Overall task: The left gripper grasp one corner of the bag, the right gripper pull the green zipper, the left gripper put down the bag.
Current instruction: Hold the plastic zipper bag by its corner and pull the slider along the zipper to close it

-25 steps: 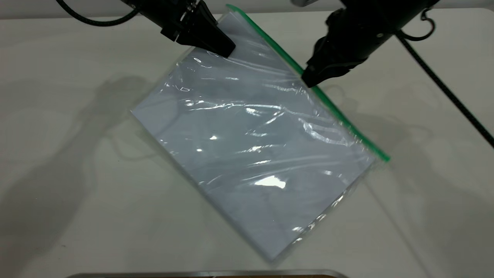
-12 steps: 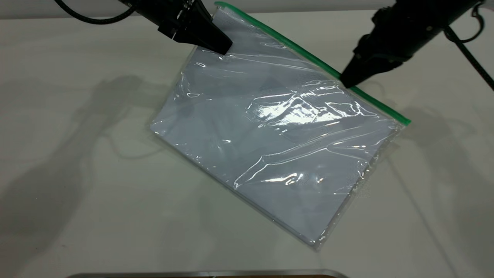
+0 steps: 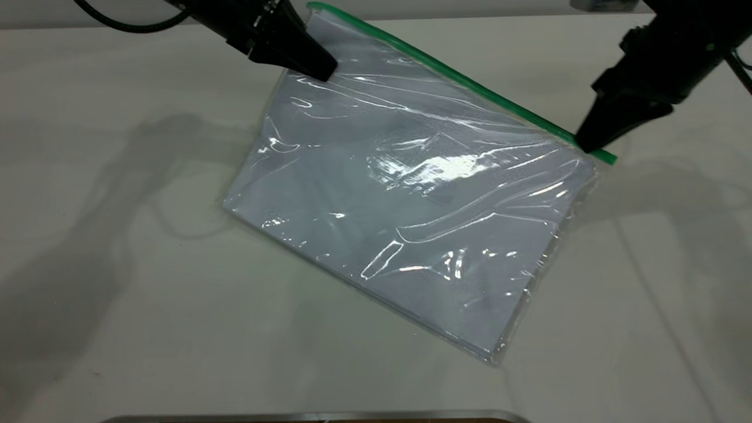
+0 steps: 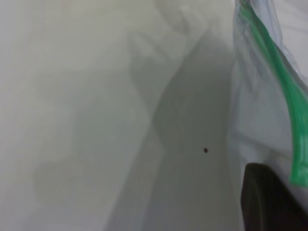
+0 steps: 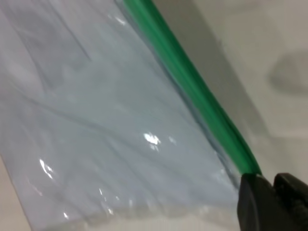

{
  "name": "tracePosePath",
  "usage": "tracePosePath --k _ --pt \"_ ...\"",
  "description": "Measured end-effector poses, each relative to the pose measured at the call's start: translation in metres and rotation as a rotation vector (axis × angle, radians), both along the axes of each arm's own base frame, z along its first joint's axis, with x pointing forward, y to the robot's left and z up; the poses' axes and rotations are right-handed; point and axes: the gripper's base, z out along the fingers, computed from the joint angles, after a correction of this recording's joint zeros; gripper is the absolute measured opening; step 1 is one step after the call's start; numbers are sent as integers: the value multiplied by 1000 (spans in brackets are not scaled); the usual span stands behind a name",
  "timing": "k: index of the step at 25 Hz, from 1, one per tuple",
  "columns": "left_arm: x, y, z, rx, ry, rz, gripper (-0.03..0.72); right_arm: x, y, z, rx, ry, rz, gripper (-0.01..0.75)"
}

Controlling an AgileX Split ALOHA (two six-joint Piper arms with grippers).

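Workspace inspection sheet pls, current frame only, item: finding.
Surface: pale table, shadows only on the bare part.
Bag: clear bag with white sheets inside, tilted, its far corner lifted.
Zipper: green zipper runs along the bag's far long edge.
Clutter: nothing seen.
Left gripper: left gripper shut on the bag near its top corner.
Right gripper: right gripper pinched on the green zipper close to its right end.
Cables: black cable behind the left arm.
Surroundings: metal edge at the near side.

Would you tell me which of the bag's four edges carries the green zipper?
The long upper edge of the bag, running between the two grippers; its green zipper sets it apart from the three clear edges.
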Motion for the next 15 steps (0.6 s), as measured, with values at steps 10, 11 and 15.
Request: tracePosePath --k 10,11,15 --pt "-2 3 -2 31 5 -21 53 -3 -2 0 -14 39 -8 53" --pt "-2 3 -2 33 5 -23 53 -2 -2 0 -14 38 -10 63" --pt "-2 5 -5 80 -8 -34 82 0 -8 -2 -53 9 -3 154"
